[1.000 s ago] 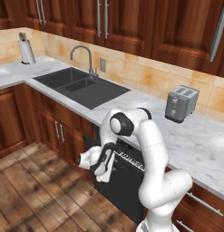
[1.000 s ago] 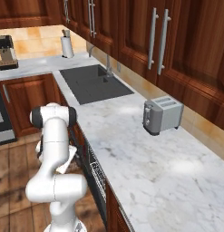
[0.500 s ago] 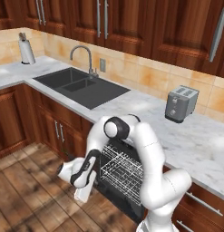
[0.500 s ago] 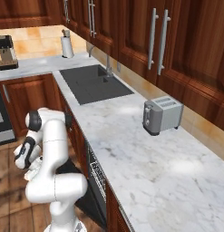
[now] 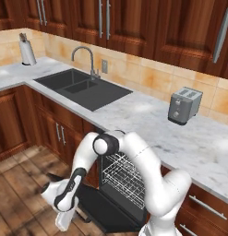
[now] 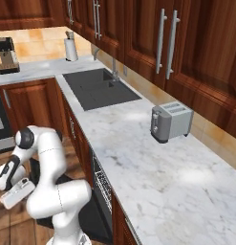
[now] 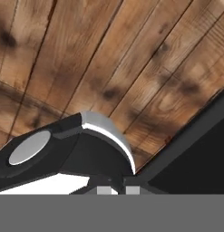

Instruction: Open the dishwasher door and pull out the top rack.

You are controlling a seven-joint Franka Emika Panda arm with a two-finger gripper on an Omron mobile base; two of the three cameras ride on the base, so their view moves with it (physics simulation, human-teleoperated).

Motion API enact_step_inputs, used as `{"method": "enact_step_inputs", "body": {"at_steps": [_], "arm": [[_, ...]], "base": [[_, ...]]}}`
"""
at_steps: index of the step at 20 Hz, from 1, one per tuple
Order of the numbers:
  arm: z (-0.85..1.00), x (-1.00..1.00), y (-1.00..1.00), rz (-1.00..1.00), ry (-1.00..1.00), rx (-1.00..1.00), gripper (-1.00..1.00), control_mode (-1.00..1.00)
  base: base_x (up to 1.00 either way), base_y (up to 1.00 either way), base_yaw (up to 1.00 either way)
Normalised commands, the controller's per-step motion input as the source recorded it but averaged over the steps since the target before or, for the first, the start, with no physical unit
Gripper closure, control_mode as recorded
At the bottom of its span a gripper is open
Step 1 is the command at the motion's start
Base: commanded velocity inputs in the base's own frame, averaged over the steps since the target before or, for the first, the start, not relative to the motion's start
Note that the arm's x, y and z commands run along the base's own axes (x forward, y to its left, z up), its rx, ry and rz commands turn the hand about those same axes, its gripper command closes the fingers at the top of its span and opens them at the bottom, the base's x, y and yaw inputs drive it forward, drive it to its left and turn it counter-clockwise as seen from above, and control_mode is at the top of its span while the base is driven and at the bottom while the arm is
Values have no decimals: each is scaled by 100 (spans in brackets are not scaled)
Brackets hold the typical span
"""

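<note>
The dishwasher door [image 5: 104,209] is a matte black panel, swung down almost flat just above the wooden floor. Its black edge and bar handle cross the right of the hand view as the door [image 7: 199,154]. My gripper [image 5: 63,223] hangs low at the door's outer edge, by the handle. In the hand view the gripper [image 7: 117,190] has its fingertips close together where the bar ends, shut on the handle. The top rack [image 5: 127,177], a silver-white wire basket, sits inside the open cavity under the counter. From the right, the gripper [image 6: 16,194] is near the floor, left of the door [image 6: 88,215].
Brown wooden cabinet doors [image 5: 57,133] flank the dishwasher on the left. The marble counter [image 5: 147,124] above carries a dark sink [image 5: 83,87] and a toaster [image 5: 183,105]. Wooden floor [image 5: 18,203] stretches out in front.
The door has swung from nearly upright down to almost flat, uncovering the wire rack. My arm has dropped and reached outward toward the floor along with the handle.
</note>
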Motion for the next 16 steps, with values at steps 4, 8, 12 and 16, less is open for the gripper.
{"method": "enact_step_inputs", "body": {"at_steps": [4, 8, 12, 16], "arm": [[54, -42, 19, 12, 0, 15, 100, -100], [98, -54, 6, 9, 0, 8, -100, -100], [100, -48, 0, 7, -1, 0, -100, -100], [100, -37, -32, 5, -2, 0, -100, -100]], "base": [[0, 0, 0], [0, 0, 0], [0, 0, 0], [0, 0, 0]]}}
